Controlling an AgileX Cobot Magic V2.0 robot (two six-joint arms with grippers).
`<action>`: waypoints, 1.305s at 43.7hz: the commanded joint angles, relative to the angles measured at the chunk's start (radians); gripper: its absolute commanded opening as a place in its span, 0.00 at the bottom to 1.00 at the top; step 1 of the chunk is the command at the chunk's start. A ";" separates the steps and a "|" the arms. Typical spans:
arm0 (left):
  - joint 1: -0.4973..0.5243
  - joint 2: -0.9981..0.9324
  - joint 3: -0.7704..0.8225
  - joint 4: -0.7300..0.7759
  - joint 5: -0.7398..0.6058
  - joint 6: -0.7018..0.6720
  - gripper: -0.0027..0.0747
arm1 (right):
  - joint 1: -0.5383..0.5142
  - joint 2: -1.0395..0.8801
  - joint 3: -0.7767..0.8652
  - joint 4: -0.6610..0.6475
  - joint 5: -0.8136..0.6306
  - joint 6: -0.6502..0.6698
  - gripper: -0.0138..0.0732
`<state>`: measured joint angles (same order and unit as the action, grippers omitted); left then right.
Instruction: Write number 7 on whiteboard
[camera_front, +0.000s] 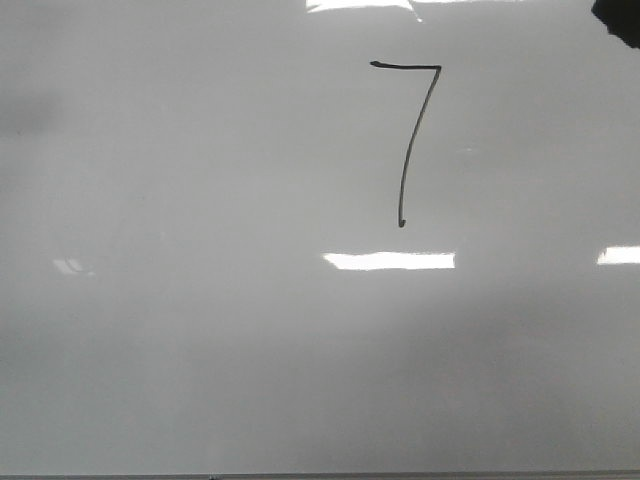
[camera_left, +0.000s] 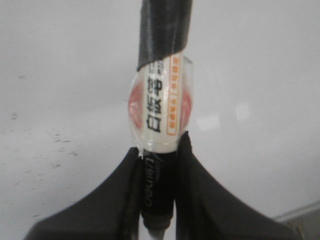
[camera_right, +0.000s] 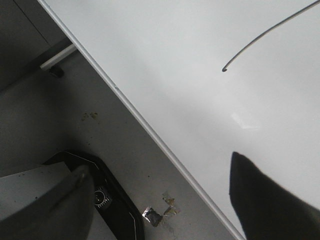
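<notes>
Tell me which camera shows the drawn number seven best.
The front view: the whole number 7 shows there on the whiteboard, top stroke and full downstroke. The right wrist view catches only the lower end of the downstroke. The left wrist view shows none of it, just the marker in the left gripper.

Even, fairly bright light falls on the large glossy pale grey-white whiteboard (camera_front: 200, 330), with bright white rectangular glare patches (camera_front: 389, 261) probably mirroring overhead lamps. The front view is soft and slightly grainy, darkening toward its lower part. The left wrist view is blurred up close. The right wrist view shows a dim floor.
</notes>
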<state>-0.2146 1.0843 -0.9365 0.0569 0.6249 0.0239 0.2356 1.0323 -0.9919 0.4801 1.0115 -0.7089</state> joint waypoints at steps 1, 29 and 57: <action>0.068 -0.035 0.055 -0.006 -0.235 -0.071 0.09 | -0.006 -0.020 -0.035 0.024 -0.038 0.001 0.83; 0.155 0.232 0.187 -0.098 -0.672 -0.081 0.09 | -0.006 -0.018 -0.015 0.026 -0.047 0.001 0.83; 0.155 0.287 0.166 -0.098 -0.640 -0.081 0.49 | -0.006 -0.018 -0.007 0.027 -0.047 0.001 0.83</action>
<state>-0.0627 1.3996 -0.7350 -0.0315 0.0455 -0.0494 0.2356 1.0323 -0.9790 0.4801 1.0020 -0.7089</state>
